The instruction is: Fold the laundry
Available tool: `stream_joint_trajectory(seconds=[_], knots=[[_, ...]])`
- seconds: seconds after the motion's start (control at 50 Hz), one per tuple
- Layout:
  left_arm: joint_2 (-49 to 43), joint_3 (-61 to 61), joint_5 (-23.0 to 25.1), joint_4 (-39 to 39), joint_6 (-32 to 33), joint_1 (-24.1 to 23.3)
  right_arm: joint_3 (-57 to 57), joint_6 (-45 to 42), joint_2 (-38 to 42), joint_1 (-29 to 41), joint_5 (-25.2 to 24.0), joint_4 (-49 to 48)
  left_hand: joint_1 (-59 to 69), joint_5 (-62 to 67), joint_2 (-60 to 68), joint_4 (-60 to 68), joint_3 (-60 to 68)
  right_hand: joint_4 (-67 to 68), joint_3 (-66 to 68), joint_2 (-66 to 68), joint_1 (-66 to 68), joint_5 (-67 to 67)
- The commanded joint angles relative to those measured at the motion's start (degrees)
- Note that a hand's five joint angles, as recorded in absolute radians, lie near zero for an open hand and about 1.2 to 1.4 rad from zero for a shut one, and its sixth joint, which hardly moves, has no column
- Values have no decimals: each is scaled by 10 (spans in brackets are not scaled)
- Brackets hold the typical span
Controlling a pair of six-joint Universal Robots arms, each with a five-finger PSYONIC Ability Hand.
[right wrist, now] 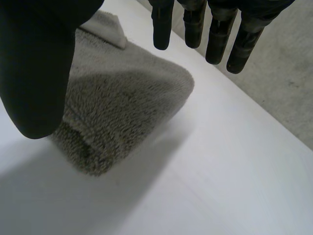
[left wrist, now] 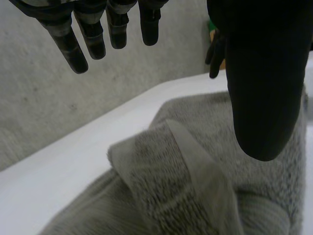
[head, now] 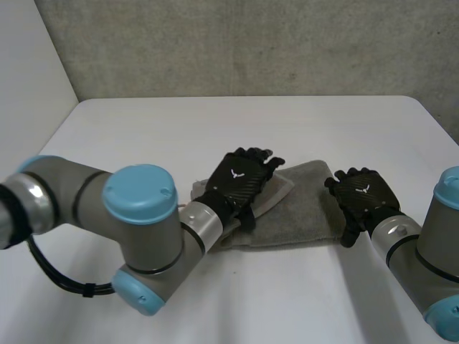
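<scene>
A: Whereabouts of the grey towel (head: pixel 294 211)?

B: Lying folded on the white table (head: pixel 215 129), between the two hands, with a flat hem strip (head: pixel 281 190) turned up on top at its left end.

A: And the left hand (head: pixel 240 180)?

B: Extended from the sharply bent left arm (head: pixel 72 193), palm down over the towel's left end, right above that hem strip. With fingers (left wrist: pixel 80 51) straight and slightly spread and thumb (left wrist: pixel 264 98) out to the side, gripping nothing. From the wrist, seen held clear above the pile.

A: Right hand (head: pixel 362 195)?

B: Palm down at the towel's right edge, wrist angled in toward the cloth. Again with fingers straight and relaxed, thumb apart, closed on nothing. Hard to tell whether brushing the cloth or hovering just above it.
</scene>
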Motion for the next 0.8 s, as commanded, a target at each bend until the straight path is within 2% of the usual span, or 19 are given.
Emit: stream_joint_trajectory(seconds=[0.02, 0.1, 0.2, 0.24, 0.26, 0.3, 0.32, 0.36, 0.4, 0.58, 0.7, 0.74, 0.8], knots=[[-78, 62, -7, -6, -3, -1, 2, 0, 18, 1, -2, 0, 27, 15, 30, 32, 30, -34, -22, -30, -21, -41], [-82, 73, -12, -5, -3, 4, 4, 0, 25, 3, -3, -2, 30, 18, 33, 36, 34, -34, -22, -30, -21, -41], [-88, 78, -56, -7, 2, 20, 4, 0, 49, 7, -8, -16, 32, 20, 35, 37, 35, -33, -22, -30, -20, -40], [-88, 74, -101, -10, 7, 38, 4, -1, 54, 8, -9, -20, 34, 22, 37, 39, 37, -11, 0, -8, 1, -18], [-88, 74, -101, -10, 7, 38, 4, -1, 54, 8, -9, -20, 34, 22, 37, 39, 37, -11, 0, -8, 2, -18], [-88, 71, -162, -20, 23, 57, 4, -1, 57, 7, -8, -32, 34, 22, 37, 39, 37, 51, 62, 54, 64, 44], [-88, 71, -162, -20, 24, 57, 4, -1, 57, 7, -8, -32, 34, 22, 37, 39, 37, 51, 63, 55, 64, 44], [-86, 63, -213, -32, 50, 71, 6, -2, 57, 7, -9, -46, 29, 17, 32, 34, 32, 150, 161, 153, 163, 143], [-82, 56, -224, -36, 54, 73, 9, -2, 58, 7, -8, -54, 24, 12, 27, 29, 27, 180, 192, 184, 193, 173], [-39, -6, -191, -37, 46, 55, 12, -32, 61, 7, -5, -79, 20, 8, 23, 26, 24, 419, 431, 423, 432, 412], [-2, -37, -186, -38, 26, 43, 16, -67, 57, 4, -3, -79, 15, 3, 18, 21, 19, 457, 468, 460, 469, 449], [11, -46, -185, -38, 20, 43, 16, -80, 55, 3, -7, -80, 15, 3, 18, 21, 18, 607, 619, 610, 620, 600], [35, -64, -184, -38, 9, 44, 10, -87, 55, 4, -10, -80, 12, 0, 15, 17, 15, 666, 678, 670, 679, 659]])
